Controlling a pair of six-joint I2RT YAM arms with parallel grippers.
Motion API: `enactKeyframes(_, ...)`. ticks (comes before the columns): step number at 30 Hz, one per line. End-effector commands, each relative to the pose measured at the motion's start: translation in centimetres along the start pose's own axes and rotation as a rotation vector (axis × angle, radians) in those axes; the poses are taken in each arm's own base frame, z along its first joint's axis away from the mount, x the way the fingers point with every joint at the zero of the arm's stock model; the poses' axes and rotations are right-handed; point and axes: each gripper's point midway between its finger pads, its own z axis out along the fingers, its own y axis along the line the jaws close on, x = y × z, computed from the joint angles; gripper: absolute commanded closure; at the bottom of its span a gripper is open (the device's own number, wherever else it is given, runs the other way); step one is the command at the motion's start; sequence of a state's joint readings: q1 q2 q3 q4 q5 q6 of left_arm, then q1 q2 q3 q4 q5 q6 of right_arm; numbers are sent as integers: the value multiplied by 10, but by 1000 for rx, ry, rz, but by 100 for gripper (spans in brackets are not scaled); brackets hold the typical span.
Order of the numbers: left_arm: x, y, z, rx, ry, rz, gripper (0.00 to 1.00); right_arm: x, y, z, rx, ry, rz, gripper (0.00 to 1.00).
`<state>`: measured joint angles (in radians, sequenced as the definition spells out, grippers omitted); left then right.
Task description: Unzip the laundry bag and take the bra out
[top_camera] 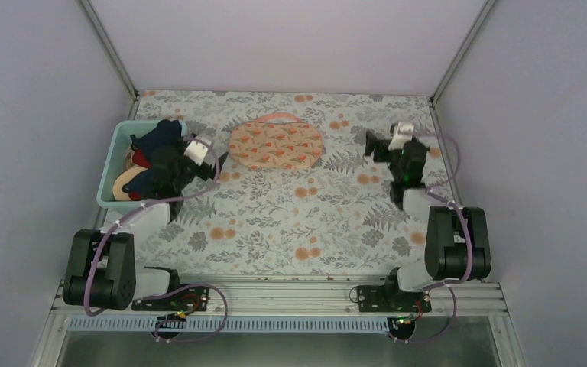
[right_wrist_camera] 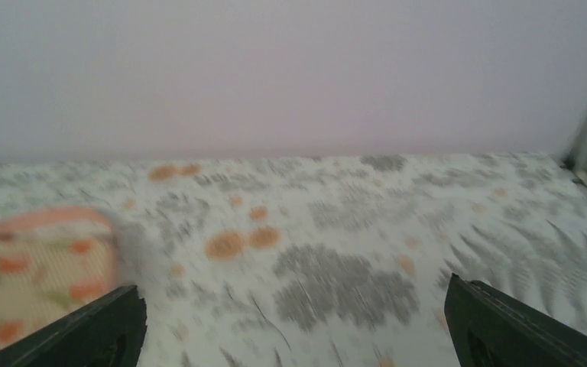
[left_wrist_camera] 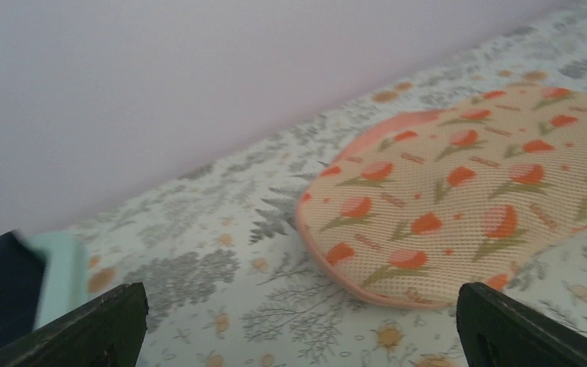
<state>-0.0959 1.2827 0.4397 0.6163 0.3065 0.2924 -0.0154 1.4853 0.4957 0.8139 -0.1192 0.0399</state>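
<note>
The laundry bag [top_camera: 276, 144] lies flat and closed on the patterned table at the back centre, its pink loop at the far edge. It fills the right of the left wrist view [left_wrist_camera: 466, 199] and shows at the left edge of the right wrist view [right_wrist_camera: 30, 267]. My left gripper [top_camera: 218, 164] is open and empty just left of the bag, apart from it. My right gripper [top_camera: 372, 145] is open and empty to the bag's right, with a gap between them. The mustard bra is hidden.
A teal plastic bin [top_camera: 111, 168] at the left holds navy-and-red bras and a beige bra; its corner shows in the left wrist view [left_wrist_camera: 57, 267]. Metal frame posts and grey walls enclose the table. The floral tablecloth [top_camera: 290, 222] covers the surface.
</note>
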Motion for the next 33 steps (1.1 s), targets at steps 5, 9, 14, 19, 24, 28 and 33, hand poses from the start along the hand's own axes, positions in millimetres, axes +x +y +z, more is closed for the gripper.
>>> enactKeyframes(5, -74, -35, -6, 381, 67, 37, 0, -3, 91, 25, -308, 460, 375, 4)
enactKeyframes(9, -96, -40, -17, 426, 86, 87, 0, 13, 146, 29, -424, 599, 470, 7)
enactKeyframes(14, -103, -53, -32, 458, 140, 146, 0, 46, 171, 42, -422, 721, 568, 13)
enactKeyframes(19, -98, -70, -41, 495, 185, 151, 0, 81, 172, 49, -369, 814, 642, 22)
enactKeyframes(24, -93, -87, -44, 537, 194, 134, 0, 97, 181, 53, -422, 832, 695, 32)
enactKeyframes(28, -87, -97, -43, 542, 214, 147, 0, 102, 189, 60, -459, 855, 741, 41)
enactKeyframes(33, -78, -112, -45, 566, 236, 168, 0, 101, 196, 66, -491, 858, 779, 63)
